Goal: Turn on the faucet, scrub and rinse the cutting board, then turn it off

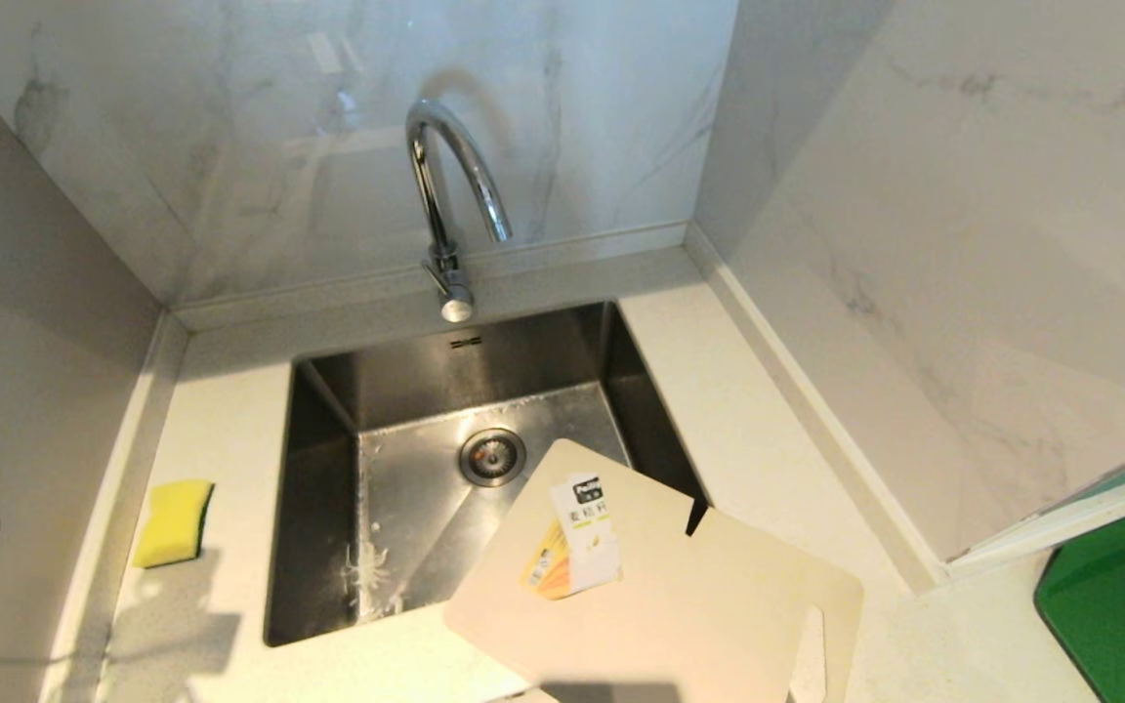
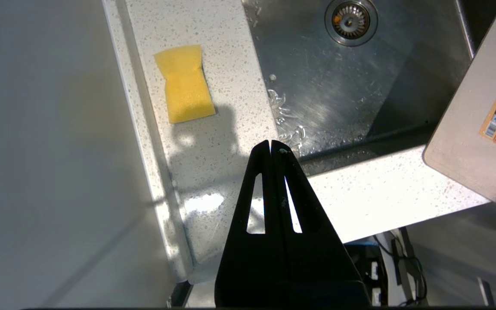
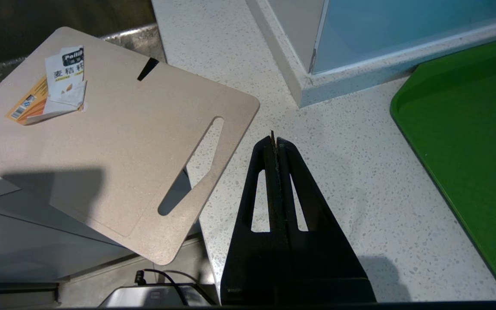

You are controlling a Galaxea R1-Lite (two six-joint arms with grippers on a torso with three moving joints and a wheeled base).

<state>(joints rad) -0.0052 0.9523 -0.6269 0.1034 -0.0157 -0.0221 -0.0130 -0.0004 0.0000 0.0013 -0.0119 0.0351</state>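
The cutting board [image 1: 680, 596] overhangs the sink's [image 1: 328, 410] front right corner; both grippers (left gripper [image 2: 272, 146], right gripper [image 3: 274, 138]) are closed, empty, above the counter [image 1: 748, 410].

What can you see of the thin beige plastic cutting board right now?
The thin beige plastic cutting board is a rounded-corner rectangle with a slot handle, a small dark edge notch and a partly peeled white, yellow and orange paper label. It lies flat and skewed across the steel sink's near right corner, partly on the speckled white counter, overhanging the counter's front edge. Neither gripper touches it.
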